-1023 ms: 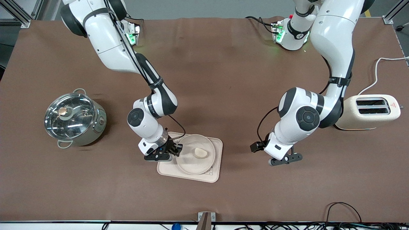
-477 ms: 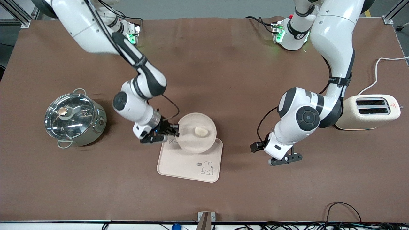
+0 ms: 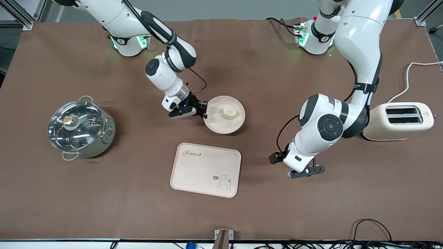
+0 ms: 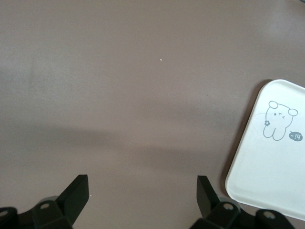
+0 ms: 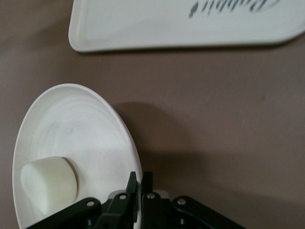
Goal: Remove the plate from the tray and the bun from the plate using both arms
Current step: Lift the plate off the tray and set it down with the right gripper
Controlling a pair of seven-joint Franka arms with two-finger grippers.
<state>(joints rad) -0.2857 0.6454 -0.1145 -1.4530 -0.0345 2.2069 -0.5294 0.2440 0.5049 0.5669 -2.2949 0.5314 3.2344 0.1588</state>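
Note:
The round cream plate (image 3: pixel 218 124) carries the small pale bun (image 3: pixel 229 113). My right gripper (image 3: pixel 202 112) is shut on the plate's rim at the side toward the right arm's end and holds it just over the brown table, clear of the tray. In the right wrist view the fingers (image 5: pixel 135 183) pinch the rim of the plate (image 5: pixel 76 138), with the bun (image 5: pixel 49 184) in it. My left gripper (image 3: pixel 306 172) is open and empty over bare table beside the tray; its wrist view shows it (image 4: pixel 142 191) spread wide.
The rectangular cream rabbit tray (image 3: pixel 206 169) lies bare, nearer the front camera than the plate; it also shows in both wrist views (image 4: pixel 271 162) (image 5: pixel 181 24). A steel pot with a glass lid (image 3: pixel 80 128) stands toward the right arm's end. A cream toaster (image 3: pixel 401 120) stands toward the left arm's end.
My right gripper has lifted the plate with the bun off the tray and carried it away from the front camera. The tray is now bare. The left arm has barely shifted.

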